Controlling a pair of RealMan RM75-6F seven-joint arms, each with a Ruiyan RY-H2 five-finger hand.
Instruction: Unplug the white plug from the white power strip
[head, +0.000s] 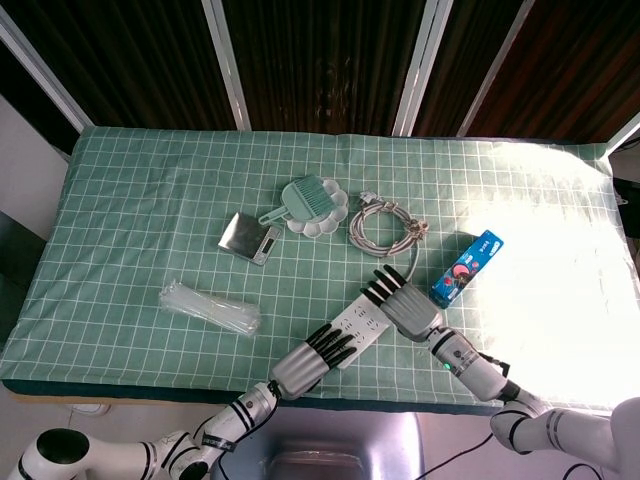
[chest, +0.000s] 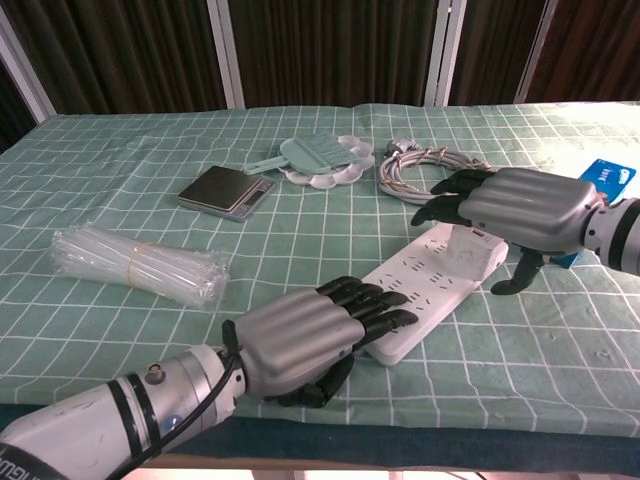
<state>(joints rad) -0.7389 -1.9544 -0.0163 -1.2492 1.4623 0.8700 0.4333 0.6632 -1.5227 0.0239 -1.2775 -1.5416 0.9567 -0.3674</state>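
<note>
The white power strip (chest: 425, 288) lies slantwise near the table's front edge, also seen from the head view (head: 355, 325). A white plug (chest: 468, 244) stands in its far end. My right hand (chest: 520, 205) hovers just above the plug with fingers stretched out over it and the thumb hanging down on the right side; it grips nothing that I can see. In the head view the right hand (head: 407, 308) hides the plug. My left hand (chest: 300, 340) lies palm down, fingers resting on the strip's near end (head: 305, 362).
A coiled white cable (chest: 425, 165) lies just behind the strip. A blue box (chest: 605, 180) sits to the right of the right hand. Further left are a small scale (chest: 228, 190), a palette with a green brush (chest: 320, 160) and a bag of straws (chest: 135, 265).
</note>
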